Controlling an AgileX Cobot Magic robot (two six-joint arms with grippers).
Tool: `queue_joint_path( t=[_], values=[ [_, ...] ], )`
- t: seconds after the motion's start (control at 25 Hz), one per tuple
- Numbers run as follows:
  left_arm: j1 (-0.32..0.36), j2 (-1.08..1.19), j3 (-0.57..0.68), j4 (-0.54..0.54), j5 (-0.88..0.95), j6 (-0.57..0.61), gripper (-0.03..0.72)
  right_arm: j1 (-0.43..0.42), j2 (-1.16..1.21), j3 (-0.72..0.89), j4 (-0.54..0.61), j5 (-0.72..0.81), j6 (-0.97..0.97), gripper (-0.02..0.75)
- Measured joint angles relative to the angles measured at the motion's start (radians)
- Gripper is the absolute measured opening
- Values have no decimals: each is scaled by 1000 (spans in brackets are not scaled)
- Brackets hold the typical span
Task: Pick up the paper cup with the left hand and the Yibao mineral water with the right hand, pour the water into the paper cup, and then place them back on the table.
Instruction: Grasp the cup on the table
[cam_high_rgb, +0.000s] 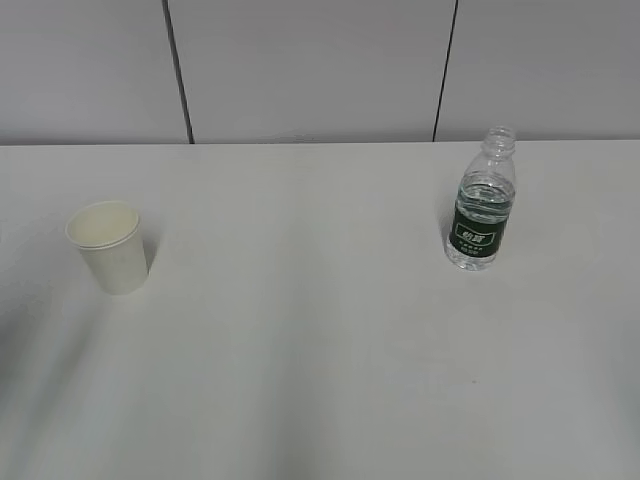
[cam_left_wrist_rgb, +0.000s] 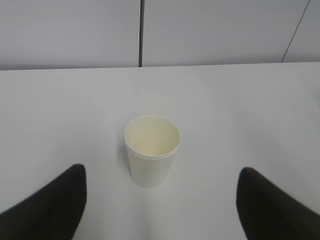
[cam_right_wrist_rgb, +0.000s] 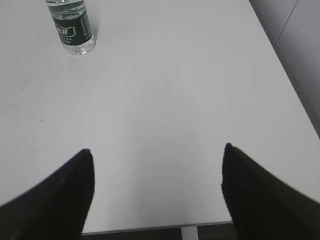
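The white paper cup (cam_high_rgb: 109, 247) stands upright on the left of the white table (cam_high_rgb: 320, 340). The left wrist view shows the paper cup (cam_left_wrist_rgb: 152, 151) straight ahead, empty. My left gripper (cam_left_wrist_rgb: 162, 175) is open, its black fingers (cam_left_wrist_rgb: 55, 205) wide apart, a little short of the cup. The Yibao mineral water (cam_high_rgb: 482, 212) stands upright and capless on the right, partly filled. In the right wrist view the bottle (cam_right_wrist_rgb: 72, 27) is far ahead to the left. My right gripper (cam_right_wrist_rgb: 157, 152) is open and empty over the table's near edge. Neither arm shows in the exterior view.
A grey panelled wall (cam_high_rgb: 320, 70) runs behind the table's far edge. The table's right edge (cam_right_wrist_rgb: 287, 80) and front edge (cam_right_wrist_rgb: 160, 229) show in the right wrist view, with a white leg (cam_right_wrist_rgb: 189, 234) below.
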Motion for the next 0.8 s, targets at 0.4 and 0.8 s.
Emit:
queue_joint_path(
  t=[0.4,0.8],
  values=[
    [-7,300,89,-3,-371,0,603,0,0,0,0,0,0,586],
    [-7,598,89,1,-647,0,609,0,0,0,0,0,0,586]
  ],
)
